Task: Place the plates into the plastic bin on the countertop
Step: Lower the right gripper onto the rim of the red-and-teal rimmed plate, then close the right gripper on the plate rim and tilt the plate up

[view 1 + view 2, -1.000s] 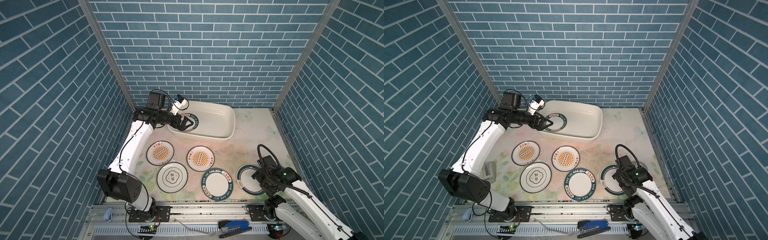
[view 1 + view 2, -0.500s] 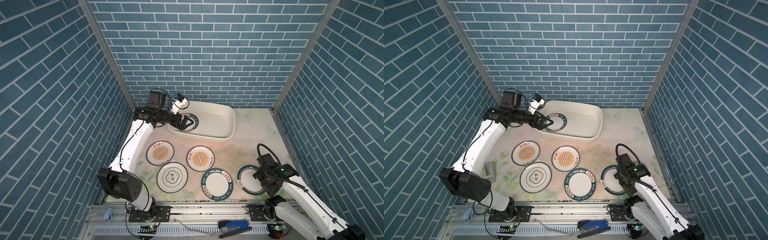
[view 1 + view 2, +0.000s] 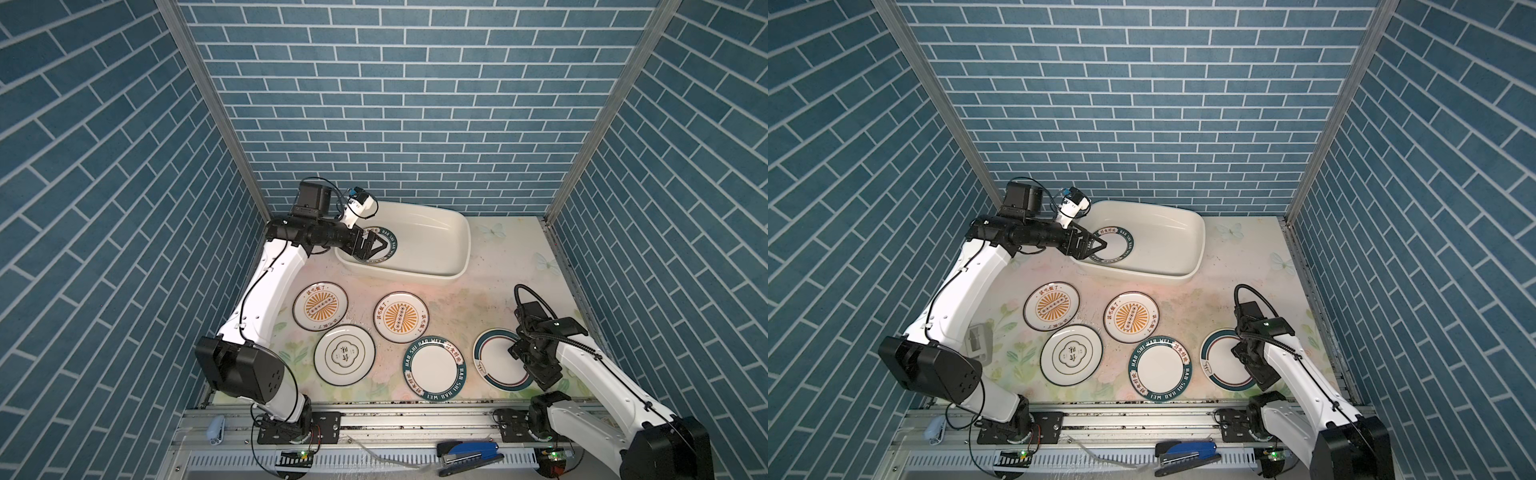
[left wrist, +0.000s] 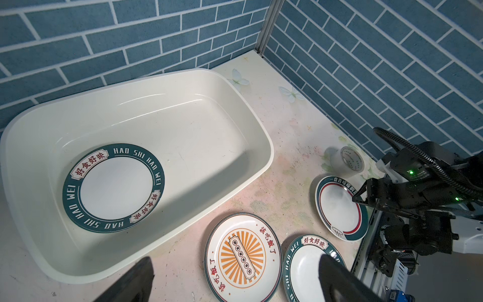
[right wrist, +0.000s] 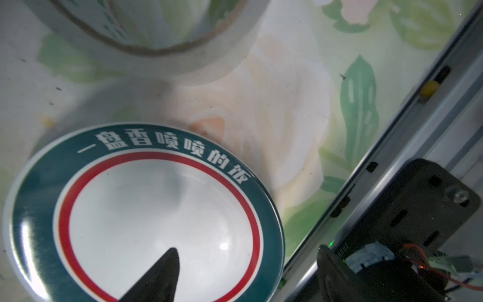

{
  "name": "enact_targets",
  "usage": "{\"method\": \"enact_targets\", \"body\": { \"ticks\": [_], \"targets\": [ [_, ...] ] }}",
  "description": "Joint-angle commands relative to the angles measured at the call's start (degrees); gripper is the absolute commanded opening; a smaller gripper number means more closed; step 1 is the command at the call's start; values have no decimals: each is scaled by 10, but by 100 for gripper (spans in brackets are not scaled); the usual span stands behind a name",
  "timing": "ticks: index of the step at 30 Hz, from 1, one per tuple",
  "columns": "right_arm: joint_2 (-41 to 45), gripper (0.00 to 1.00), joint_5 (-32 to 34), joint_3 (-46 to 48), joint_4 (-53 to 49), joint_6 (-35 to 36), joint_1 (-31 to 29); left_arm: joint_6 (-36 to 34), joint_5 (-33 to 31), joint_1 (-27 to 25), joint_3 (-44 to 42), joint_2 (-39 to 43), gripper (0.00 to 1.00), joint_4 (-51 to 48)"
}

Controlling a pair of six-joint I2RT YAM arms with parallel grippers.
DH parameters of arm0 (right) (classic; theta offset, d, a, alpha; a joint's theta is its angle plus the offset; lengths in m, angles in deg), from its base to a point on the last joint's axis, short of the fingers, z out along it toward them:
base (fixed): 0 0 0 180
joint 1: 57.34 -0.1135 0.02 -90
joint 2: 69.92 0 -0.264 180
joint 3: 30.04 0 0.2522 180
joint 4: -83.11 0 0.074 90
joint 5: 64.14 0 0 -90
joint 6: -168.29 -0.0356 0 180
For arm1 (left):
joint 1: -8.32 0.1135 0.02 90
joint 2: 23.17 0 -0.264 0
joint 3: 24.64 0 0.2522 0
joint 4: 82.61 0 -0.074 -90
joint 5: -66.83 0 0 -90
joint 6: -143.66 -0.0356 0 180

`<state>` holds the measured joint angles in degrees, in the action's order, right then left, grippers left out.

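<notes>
Top views, my left arm (image 3: 274,291) reaching toward 1 o'clock, left gripper (image 3: 374,248) gaping empty over smooth cream plastic bin (image 3: 465,241), right gripper (image 3: 515,351) spread astride rim of glossy round plate (image 3: 494,357).

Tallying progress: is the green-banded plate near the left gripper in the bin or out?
In. The plate lies flat on the plastic bin floor, its walls all around it.

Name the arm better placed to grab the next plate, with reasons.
Right. The right gripper is open astride the rim of the red-ringed plate. The left gripper hangs open over the plastic bin, above a lettered plate already inside.
</notes>
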<state>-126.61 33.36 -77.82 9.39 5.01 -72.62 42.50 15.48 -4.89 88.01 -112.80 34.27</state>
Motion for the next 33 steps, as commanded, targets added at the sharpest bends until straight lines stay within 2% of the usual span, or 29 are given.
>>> {"method": "enact_targets", "body": {
  "ticks": [1, 6, 12, 24, 33],
  "targets": [
    [6, 83, 6, 23, 30, 17, 11, -4, -1, -4, 2, 9, 99, -2],
    [30, 82, -12, 62, 68, 18, 18, -3, -1, -4, 4, 5, 99, -3],
    [38, 82, -7, 69, 68, 33, 27, 0, -3, -4, 3, 5, 100, -1],
    [42, 79, -43, 101, 132, 37, 31, 3, -11, -4, 3, 6, 100, 1],
    [96, 75, -58, 125, 151, 16, 32, 13, -11, -4, 3, 1, 99, 9]
  ]
}}
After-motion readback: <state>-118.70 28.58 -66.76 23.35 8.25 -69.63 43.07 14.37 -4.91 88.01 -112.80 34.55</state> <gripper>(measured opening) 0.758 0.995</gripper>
